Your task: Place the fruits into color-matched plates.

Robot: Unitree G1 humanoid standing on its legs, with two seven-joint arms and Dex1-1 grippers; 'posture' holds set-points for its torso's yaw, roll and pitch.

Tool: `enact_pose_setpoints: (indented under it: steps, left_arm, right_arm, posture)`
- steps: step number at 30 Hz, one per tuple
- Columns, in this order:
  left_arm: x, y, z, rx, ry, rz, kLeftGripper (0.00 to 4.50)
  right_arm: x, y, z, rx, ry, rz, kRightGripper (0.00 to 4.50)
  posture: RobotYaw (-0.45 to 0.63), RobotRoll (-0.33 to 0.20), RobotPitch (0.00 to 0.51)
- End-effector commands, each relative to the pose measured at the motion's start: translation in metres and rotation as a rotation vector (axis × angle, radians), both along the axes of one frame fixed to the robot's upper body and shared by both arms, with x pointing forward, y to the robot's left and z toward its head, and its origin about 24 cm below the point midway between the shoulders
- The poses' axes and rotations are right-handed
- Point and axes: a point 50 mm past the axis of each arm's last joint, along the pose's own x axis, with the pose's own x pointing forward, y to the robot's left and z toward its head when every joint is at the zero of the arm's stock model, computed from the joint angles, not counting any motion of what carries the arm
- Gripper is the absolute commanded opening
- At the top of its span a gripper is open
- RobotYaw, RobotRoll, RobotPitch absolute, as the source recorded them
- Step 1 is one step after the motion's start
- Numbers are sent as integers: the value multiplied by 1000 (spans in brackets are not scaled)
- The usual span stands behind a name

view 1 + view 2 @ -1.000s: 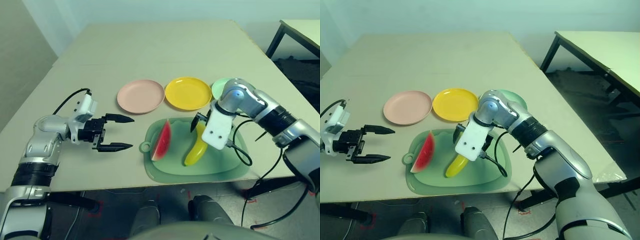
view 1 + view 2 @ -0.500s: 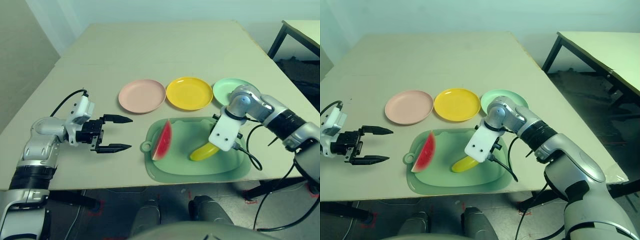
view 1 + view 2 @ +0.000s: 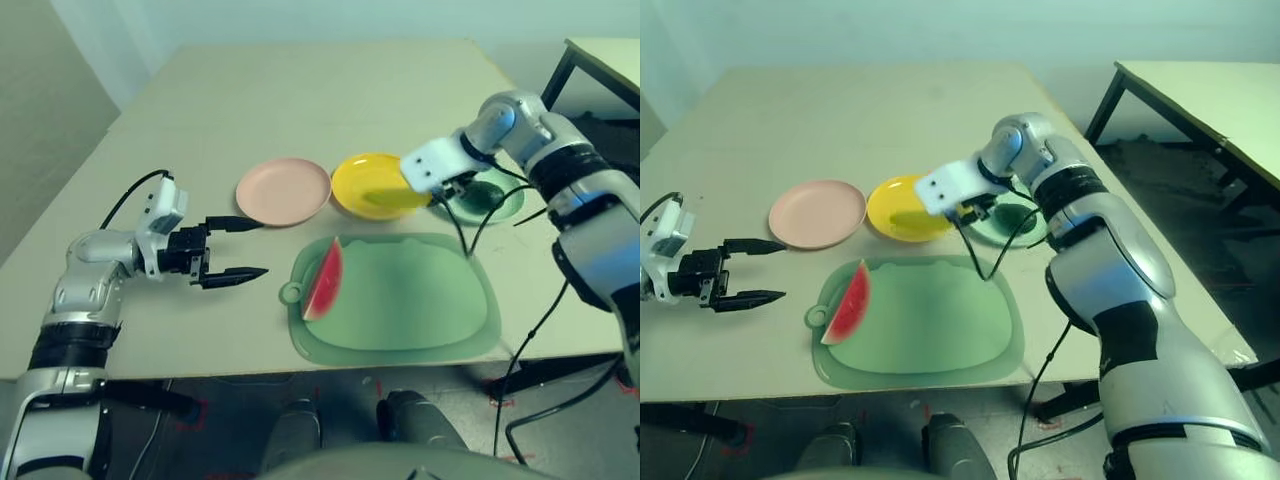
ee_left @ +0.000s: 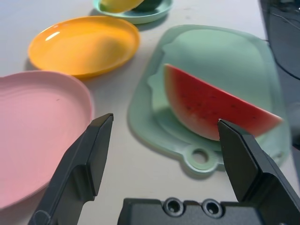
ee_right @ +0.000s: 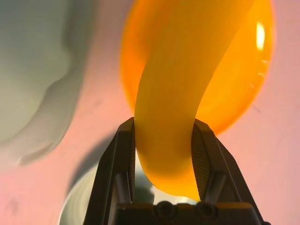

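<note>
The right hand [image 5: 163, 140] is clamped on the banana [image 5: 176, 93], held above the yellow plate [image 3: 360, 175]. Lower it until the fruit nears the plate's centre before releasing. The left hand [image 3: 235, 248] waits wide open and empty, well left of the plate.

Open left hand [image 4: 161, 154], watermelon wedge [image 4: 211, 105] on mat [image 4: 225, 51], pink plate [image 4: 37, 126], yellow plate [image 4: 84, 44]
</note>
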Motion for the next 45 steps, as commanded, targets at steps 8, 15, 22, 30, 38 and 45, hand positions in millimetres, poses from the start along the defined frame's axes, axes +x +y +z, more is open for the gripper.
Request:
enact_pose_setpoints:
  steps: [8, 15, 22, 30, 38, 45]
  left_arm:
    - [-5, 1, -4, 10, 4, 61, 4500]
    - [-8, 1, -4, 28, 1, 67, 4500]
    - [-8, 0, -4, 26, 1, 64, 4500]
    - [-5, -3, -6, 29, 2, 42, 4500]
    - [-3, -6, -8, 29, 6, 25, 4500]
    - [-3, 1, -8, 60, 18, 6, 4500]
  right_arm:
    - [8, 24, -24, 158, -64, -146, 1668]
    - [7, 30, -39, 159, -39, -177, 1668]
    - [8, 26, -44, 157, -66, -209, 2394]
    - [11, 8, -21, 256, -81, -235, 4490]
    - [3, -22, 8, 722, 125, -240, 4490]
    - [-47, -79, -16, 1017, 450, -68, 4490]
  posture:
    - [-25, 0, 71]
    - [-19, 0, 74]
    - [-17, 0, 73]
    - [-47, 0, 70]
    - [-61, 0, 61]
    - [-100, 0, 51]
